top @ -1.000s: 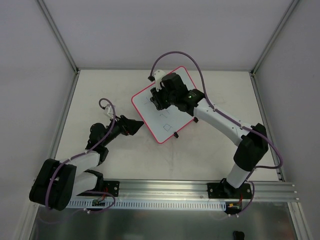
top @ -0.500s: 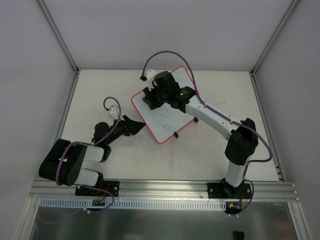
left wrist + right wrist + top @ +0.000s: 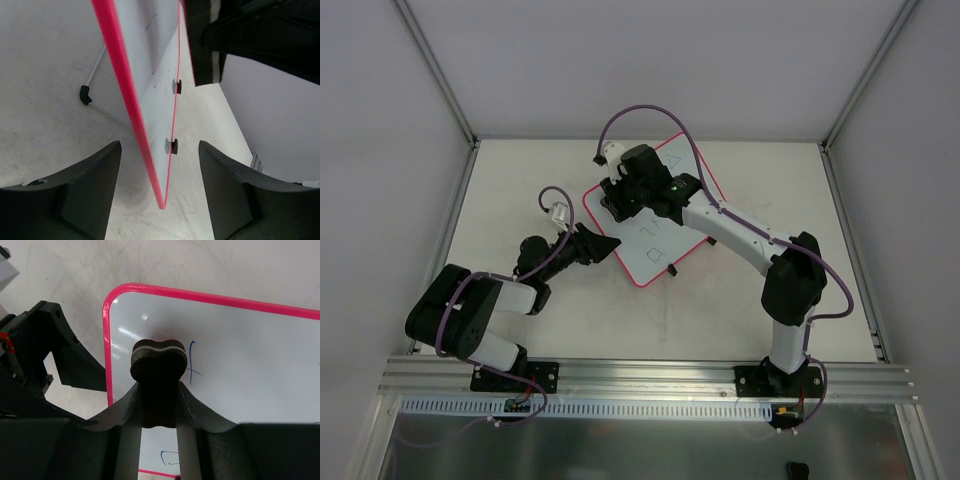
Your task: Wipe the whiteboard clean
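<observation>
Nearest the bases, the left end effector [image 3: 595, 246] sits low over the surface [image 3: 510, 180] with its jaws wide apart. It straddles the left edge of the whiteboard [image 3: 660, 235] and grips nothing. The left wrist view shows the pink frame passing between the fingers [image 3: 87, 190], clear of both. The whiteboard lies near the middle of the surface, turned at an angle, with two black clips [image 3: 173, 146] on one edge. Farther out, the right end effector [image 3: 623, 196] is clamped on a black eraser [image 3: 159, 359], which is held over the board close to its left corner. Progress is judged partial: a blue stroke [image 3: 194, 364] just beside the eraser and a box outline [image 3: 170, 458] nearer the bases are left to wipe.
</observation>
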Tool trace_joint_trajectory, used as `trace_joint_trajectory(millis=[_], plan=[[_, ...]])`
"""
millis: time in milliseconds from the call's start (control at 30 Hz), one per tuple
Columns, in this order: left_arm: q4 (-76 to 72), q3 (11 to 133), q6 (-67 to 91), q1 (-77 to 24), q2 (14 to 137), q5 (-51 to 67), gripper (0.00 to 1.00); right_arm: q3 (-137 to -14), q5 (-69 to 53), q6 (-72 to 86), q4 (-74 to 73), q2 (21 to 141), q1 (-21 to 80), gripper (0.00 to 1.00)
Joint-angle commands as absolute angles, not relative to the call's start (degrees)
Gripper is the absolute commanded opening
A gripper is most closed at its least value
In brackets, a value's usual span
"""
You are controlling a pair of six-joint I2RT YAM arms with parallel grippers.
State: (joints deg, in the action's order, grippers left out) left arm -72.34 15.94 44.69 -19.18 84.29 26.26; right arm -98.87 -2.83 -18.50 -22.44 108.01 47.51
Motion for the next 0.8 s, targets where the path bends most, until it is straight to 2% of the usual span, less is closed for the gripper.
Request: trace_joint_trajectory(millis=[0,300,600,767], plan=[[-81.3,17.2,45.6,-19.7,86.0,24.7,0.64,-102.0,-3.6,-18.7,-21.1,107.9,47.7,0.00],[-83.7,17.8,45.7,-20.4,89.0,24.1,0.59,-103.2,-4.6,-17.8,-21.1,109.2,47.7,0.00],[-84.9,18.2,46.1,-21.5,90.0,23.2,0.36,-103.1,-4.3,-17.1,-21.3,109.8,47.7,0.00],[-86.2,18.4,46.6,-21.7,91.0,23.4,0.32,-102.9,-4.6,-17.0,-21.2,110.5,47.7,0.00]])
